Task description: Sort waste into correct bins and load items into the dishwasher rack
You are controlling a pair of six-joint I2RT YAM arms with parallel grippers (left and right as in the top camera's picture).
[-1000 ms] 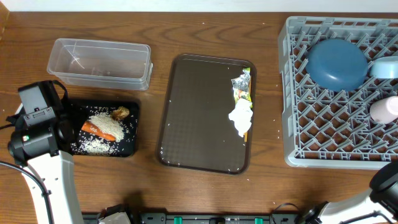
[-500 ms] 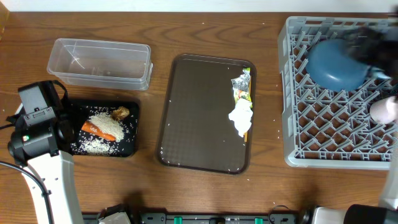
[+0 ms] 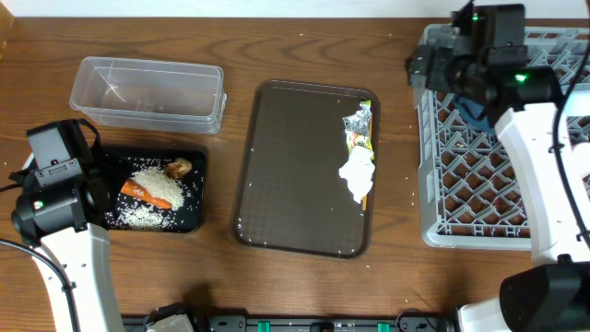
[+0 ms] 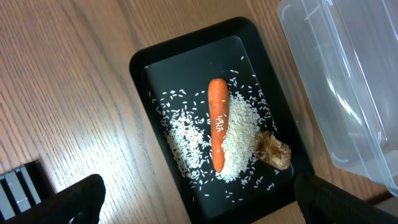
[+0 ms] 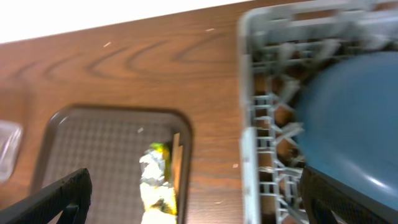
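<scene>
The black bin (image 3: 189,219) holds an orange carrot (image 4: 217,121), white rice (image 4: 239,146) and a brown lump (image 4: 272,149). My left gripper (image 4: 199,186) hovers open over that bin's near end, nothing between its fingers. The clear bin (image 3: 147,92) stands empty behind it. A crumpled napkin (image 3: 357,171) and a green-silver wrapper (image 3: 359,123) lie on the brown tray, with chopsticks (image 3: 366,195) under the napkin. My right gripper (image 5: 196,177) hangs open and empty above the far-left corner of the grey rack (image 3: 479,235). The blue dish (image 5: 348,118) lies in the rack.
The brown serving tray (image 3: 295,166) fills the table's middle. My right arm (image 3: 525,129) crosses over the rack and hides much of its contents from overhead. The left arm (image 3: 55,203) stands at the left edge. Stray rice grains dot the wood.
My right arm has swung up from the lower right to above the rack's far-left corner, and its jaws have widened. The left arm and the waste have not moved.
</scene>
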